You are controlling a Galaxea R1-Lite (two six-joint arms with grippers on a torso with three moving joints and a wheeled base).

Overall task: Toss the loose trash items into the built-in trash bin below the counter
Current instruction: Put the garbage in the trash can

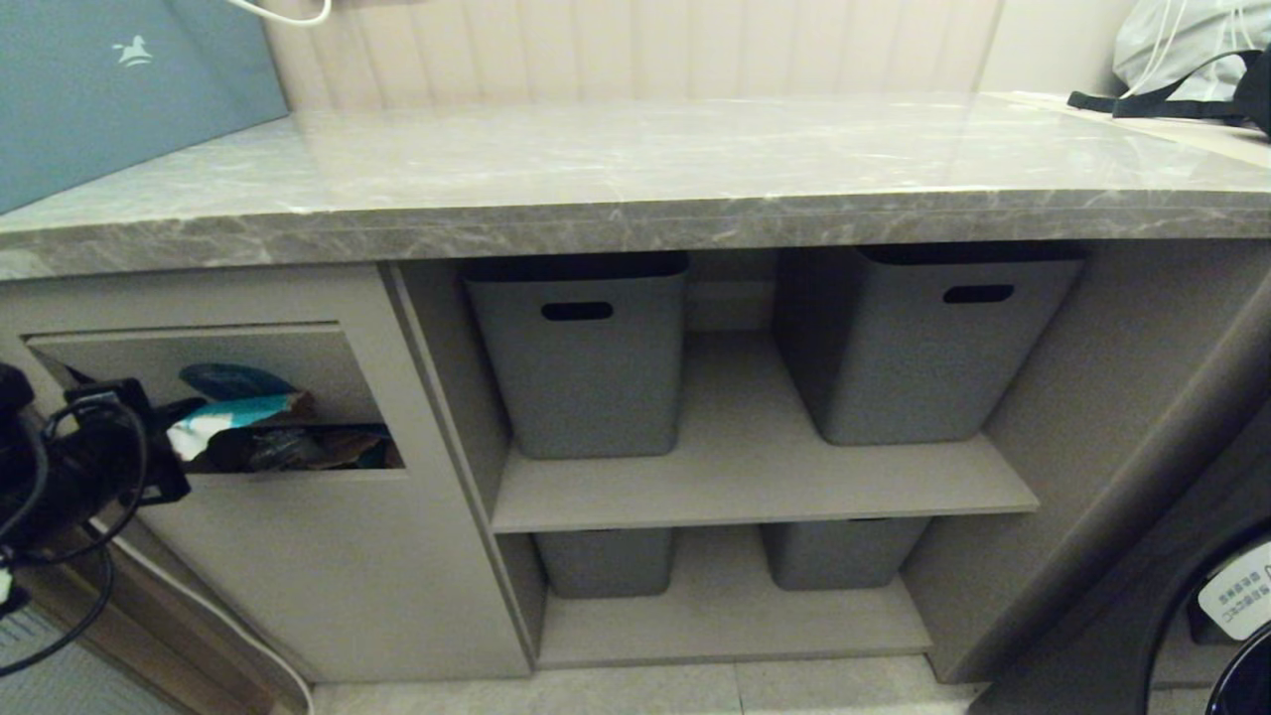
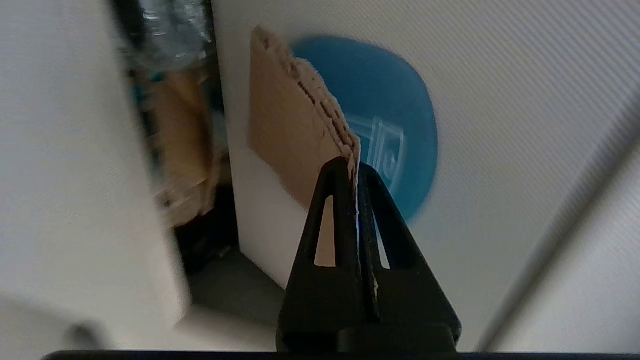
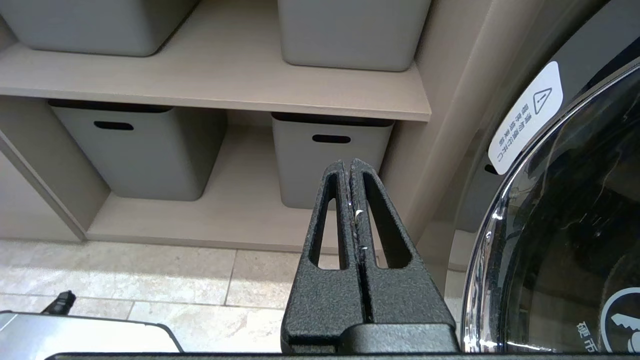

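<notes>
Head view: the left gripper (image 1: pixel 174 442) sits at the flap opening of the built-in trash bin (image 1: pixel 298 556), below the marble tabletop (image 1: pixel 635 169). Its fingers pinch the turquoise card (image 1: pixel 238 415), which pokes into the opening just ahead of them; more trash lies dark inside. Grey tubs (image 1: pixel 581 357) stand on shelves well to the side.

Left wrist view: the fingers (image 2: pixel 345 200) are pressed together on the card's brown cardboard back, with the blue oval bin icon (image 2: pixel 395 115) just beyond the tips.

Right wrist view: the right gripper (image 3: pixel 352 167) hangs idle, fingers pressed together and holding nothing, pointing toward the lower shelf tubs.
</notes>
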